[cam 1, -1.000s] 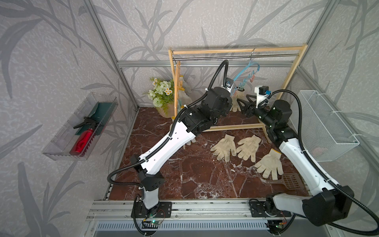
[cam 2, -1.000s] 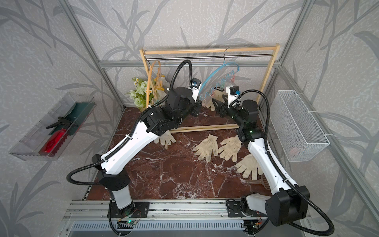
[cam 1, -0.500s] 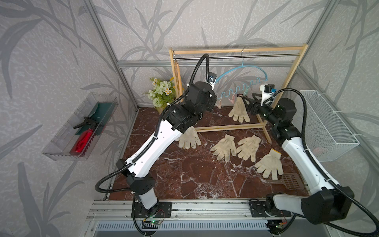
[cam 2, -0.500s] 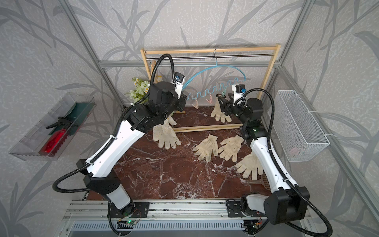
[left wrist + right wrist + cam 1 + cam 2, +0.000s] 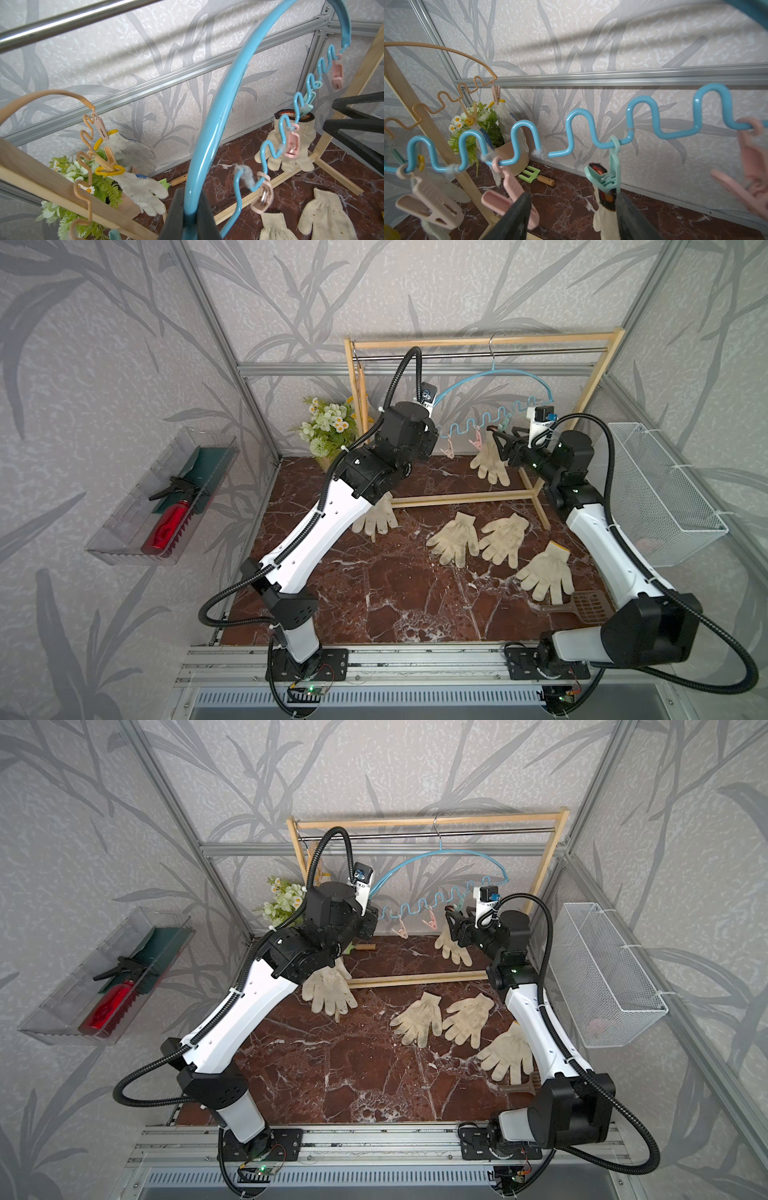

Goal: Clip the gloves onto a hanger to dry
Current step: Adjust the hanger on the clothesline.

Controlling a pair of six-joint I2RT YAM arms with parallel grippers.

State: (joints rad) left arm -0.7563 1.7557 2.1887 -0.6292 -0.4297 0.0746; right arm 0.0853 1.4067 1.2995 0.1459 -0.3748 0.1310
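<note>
A blue hanger (image 5: pixel 494 375) with a wavy lower bar (image 5: pixel 641 116) hangs from the rack's steel rail. My left gripper (image 5: pixel 190 216) is shut on its arc (image 5: pixel 218 116). One off-white glove (image 5: pixel 490 460) with a dark cuff hangs from a green clip (image 5: pixel 609 178) on that bar. My right gripper (image 5: pixel 571 216) is open beside it, with the glove (image 5: pixel 604 218) close to one finger and a pink clip (image 5: pixel 508 195) against the other. Several more gloves lie on the floor (image 5: pixel 455 537) (image 5: pixel 505 537) (image 5: pixel 544 574); another (image 5: pixel 376 518) is partly under my left arm.
A tan hanger (image 5: pixel 87 133) at the wooden rack's (image 5: pixel 478 342) left end holds several yellow-cuffed gloves (image 5: pixel 133 149). Flowers (image 5: pixel 328 431) stand in the back corner, with a green garden fork (image 5: pixel 533 173) near them. A wire basket (image 5: pixel 660 493) hangs right, a clear tray (image 5: pixel 124 526) left. A brown scoop (image 5: pixel 582 605) lies front right.
My left arm has drawn back to the left with the blue hanger, turning it broadside along the rail. The clipped glove now hangs in plain sight. My right gripper has drawn slightly right.
</note>
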